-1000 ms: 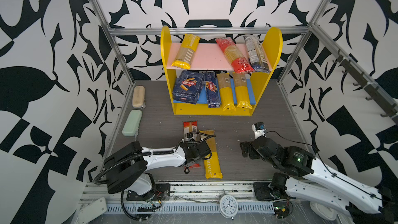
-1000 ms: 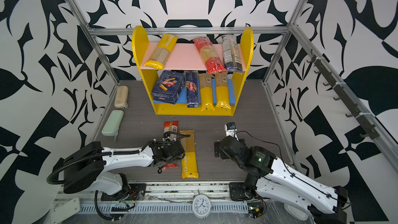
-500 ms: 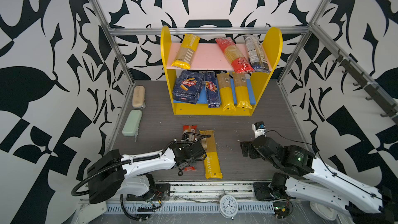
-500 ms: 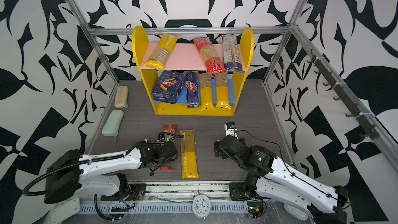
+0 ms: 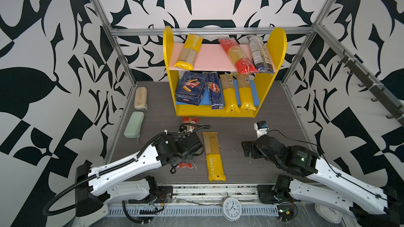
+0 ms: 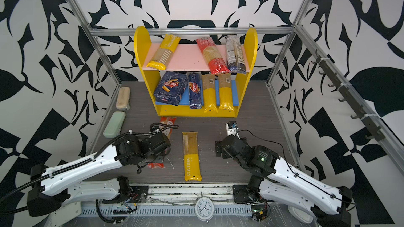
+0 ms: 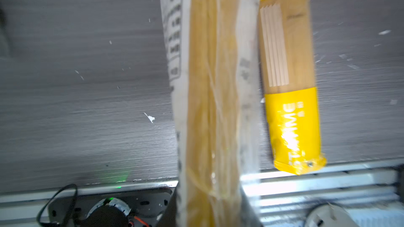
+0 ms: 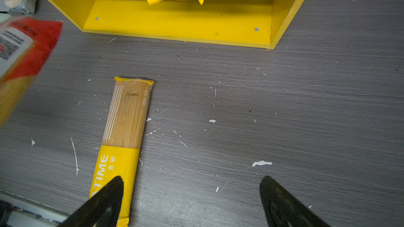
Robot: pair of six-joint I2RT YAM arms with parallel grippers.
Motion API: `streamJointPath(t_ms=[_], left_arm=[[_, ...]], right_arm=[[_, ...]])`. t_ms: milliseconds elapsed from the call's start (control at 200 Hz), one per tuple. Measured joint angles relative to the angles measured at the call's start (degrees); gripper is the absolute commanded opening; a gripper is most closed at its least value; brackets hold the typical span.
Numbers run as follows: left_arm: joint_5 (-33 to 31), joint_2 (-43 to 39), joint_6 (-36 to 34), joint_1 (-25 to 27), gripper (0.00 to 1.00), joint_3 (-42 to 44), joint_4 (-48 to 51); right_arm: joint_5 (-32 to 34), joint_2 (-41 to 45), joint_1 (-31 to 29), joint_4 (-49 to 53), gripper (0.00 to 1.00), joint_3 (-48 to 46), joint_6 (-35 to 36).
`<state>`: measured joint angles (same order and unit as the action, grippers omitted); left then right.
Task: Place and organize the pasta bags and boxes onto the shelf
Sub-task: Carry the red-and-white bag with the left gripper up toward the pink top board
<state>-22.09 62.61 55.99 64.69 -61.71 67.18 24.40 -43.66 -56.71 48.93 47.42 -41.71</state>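
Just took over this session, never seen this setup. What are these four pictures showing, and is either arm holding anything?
Two white robot arms work at a grey table. The two wide pictures come from two overhead cameras; the two close-ups come from a camera on each wrist. The left gripper is shut on a red-ended spaghetti bag. The right gripper is open and empty, near a yellow-ended bag lying on the table. The yellow shelf behind already holds five bags and two blue boxes. A beige case and a green case lie at the left.
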Motion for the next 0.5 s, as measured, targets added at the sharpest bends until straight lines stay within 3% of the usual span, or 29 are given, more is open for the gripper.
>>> streamJointPath(t_ms=[500], left_arm=[[-3.61, 4.48, -8.50, 0.00, 0.00, -22.97, 13.86]], right_arm=[[0.72, 1.27, 0.00, -0.33, 1.00, 1.57, 1.62]])
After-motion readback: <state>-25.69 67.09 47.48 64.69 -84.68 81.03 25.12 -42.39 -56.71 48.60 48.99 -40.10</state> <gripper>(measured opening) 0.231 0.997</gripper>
